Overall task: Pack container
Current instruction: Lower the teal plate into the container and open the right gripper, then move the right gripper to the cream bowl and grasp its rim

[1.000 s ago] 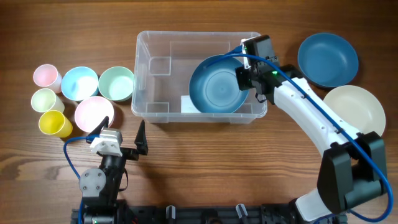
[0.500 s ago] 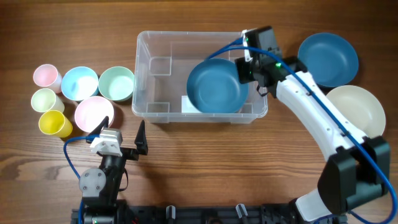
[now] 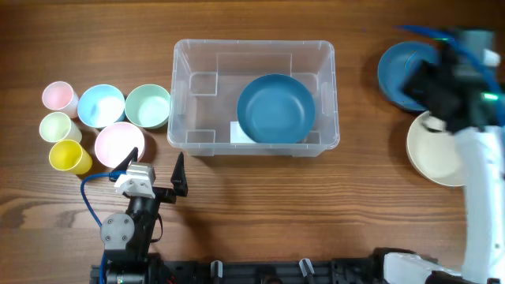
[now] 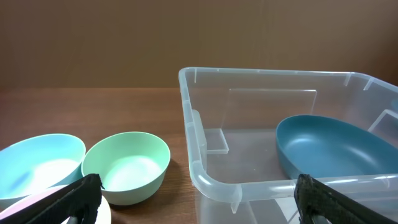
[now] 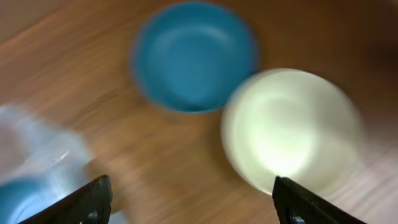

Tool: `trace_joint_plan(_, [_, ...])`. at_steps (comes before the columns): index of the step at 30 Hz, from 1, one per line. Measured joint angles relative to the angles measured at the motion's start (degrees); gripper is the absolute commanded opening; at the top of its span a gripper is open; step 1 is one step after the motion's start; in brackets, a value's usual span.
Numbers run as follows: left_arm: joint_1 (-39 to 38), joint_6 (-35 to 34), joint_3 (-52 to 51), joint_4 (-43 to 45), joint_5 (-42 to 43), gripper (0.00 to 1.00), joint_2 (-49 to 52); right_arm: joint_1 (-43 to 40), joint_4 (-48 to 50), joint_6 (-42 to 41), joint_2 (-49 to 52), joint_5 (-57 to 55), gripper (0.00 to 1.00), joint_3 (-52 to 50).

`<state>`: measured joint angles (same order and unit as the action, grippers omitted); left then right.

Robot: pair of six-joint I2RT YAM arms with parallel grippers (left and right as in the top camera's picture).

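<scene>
The container [image 3: 252, 44], a large clear bin, stands at the table's middle; a dark blue bowl [image 3: 276, 108] lies in its right half, free of any gripper. My right gripper [image 3: 428, 84], blurred by motion, hangs well right of the container, above the table's right side. In the right wrist view it [image 5: 193, 202] is open and empty, over two other bowls, with the container [image 5: 37, 155] at the left edge. My left gripper [image 3: 155, 167] rests open near the front edge; the left wrist view shows it [image 4: 199, 205] facing the container's near left corner [image 4: 205, 180].
On the right lie a second dark blue bowl [image 3: 398, 71] [image 5: 194, 56] and a cream bowl [image 3: 434, 150] [image 5: 289, 127]. On the left stand a light blue bowl [image 3: 101, 105], a green bowl [image 3: 147, 106], a pink bowl [image 3: 118, 143] and three small cups [image 3: 59, 96].
My right gripper has opened and let go of the dark blue bowl, which now lies in the container. The arm has swung right to above the right-hand bowls. The left arm has not moved.
</scene>
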<state>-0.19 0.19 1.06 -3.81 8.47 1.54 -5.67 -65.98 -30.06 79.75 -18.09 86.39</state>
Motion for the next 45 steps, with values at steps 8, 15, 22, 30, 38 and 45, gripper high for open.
trace_joint_plan(8, [0.0,0.0,0.0,0.0,0.0,1.0,0.0,-25.1,-2.0,-0.8,-0.2,4.0,0.94,-3.5])
trace_joint_plan(15, [0.0,0.0,0.0,0.0,0.0,1.0,0.0,-40.1,3.4,0.3,-0.2,15.8,0.9,-13.9])
trace_joint_plan(22, [0.0,0.0,0.0,0.0,0.0,1.0,0.0,-42.1,11.5,3.0,-0.1,20.5,0.89,-25.2])
trace_joint_plan(30, [0.0,0.0,0.0,0.0,0.0,1.0,0.0,-42.1,19.8,3.2,0.3,21.5,0.82,-33.3])
trace_joint_plan(38, [0.0,0.0,0.0,0.0,0.0,1.0,0.0,-42.1,23.6,2.6,3.2,21.6,0.82,-35.6])
trace_joint_plan(45, [0.0,0.0,0.0,0.0,0.0,1.0,0.0,-42.1,26.2,1.1,8.5,22.2,0.81,-35.6])
